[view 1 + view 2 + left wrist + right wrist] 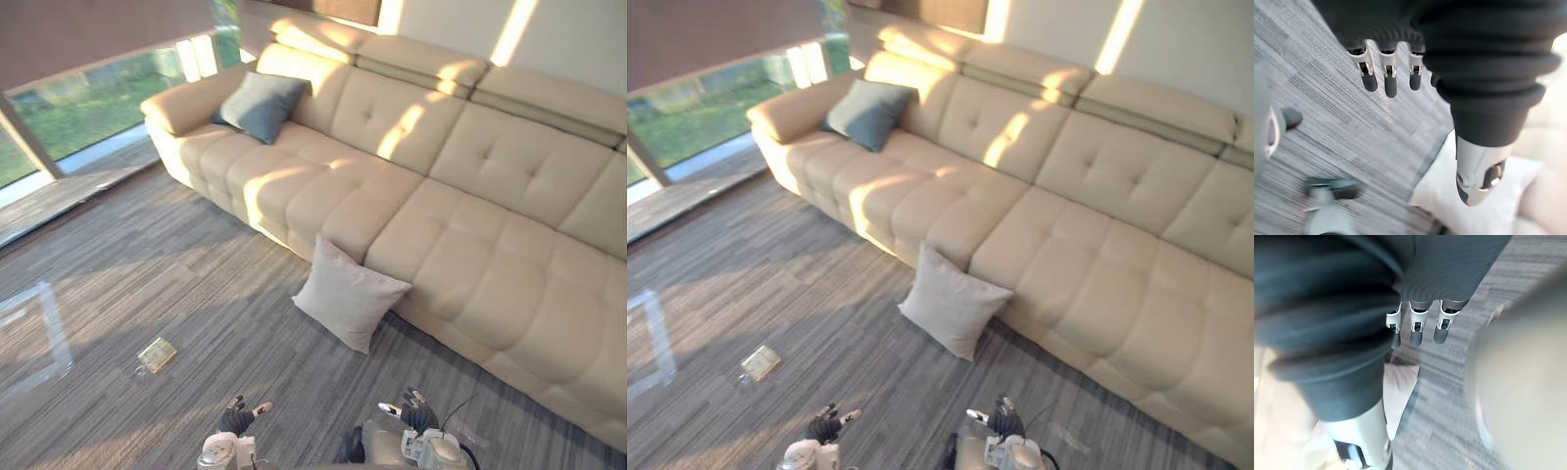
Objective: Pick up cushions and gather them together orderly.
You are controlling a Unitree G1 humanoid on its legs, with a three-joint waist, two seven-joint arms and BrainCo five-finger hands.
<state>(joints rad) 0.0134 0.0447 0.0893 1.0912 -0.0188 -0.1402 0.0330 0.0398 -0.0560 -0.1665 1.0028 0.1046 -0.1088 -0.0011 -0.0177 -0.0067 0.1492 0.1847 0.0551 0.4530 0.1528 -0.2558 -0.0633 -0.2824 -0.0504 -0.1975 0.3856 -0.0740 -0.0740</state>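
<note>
One cream sofa (441,225) holds one blue cushion (261,105); one pale cushion (348,294) leans on the floor (147,274). Left hand (238,419), right hand (415,412): fingers loose, empty.

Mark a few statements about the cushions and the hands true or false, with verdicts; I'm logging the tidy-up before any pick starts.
1. The pale cushion lies up on the sofa. False: it stands on the floor, leaning against the sofa's front.
2. The blue-grey cushion rests on the sofa beside its armrest. True.
3. The left hand grips a cushion. False: its fingers are straight and hold nothing.
4. The right hand is empty. True.
</note>
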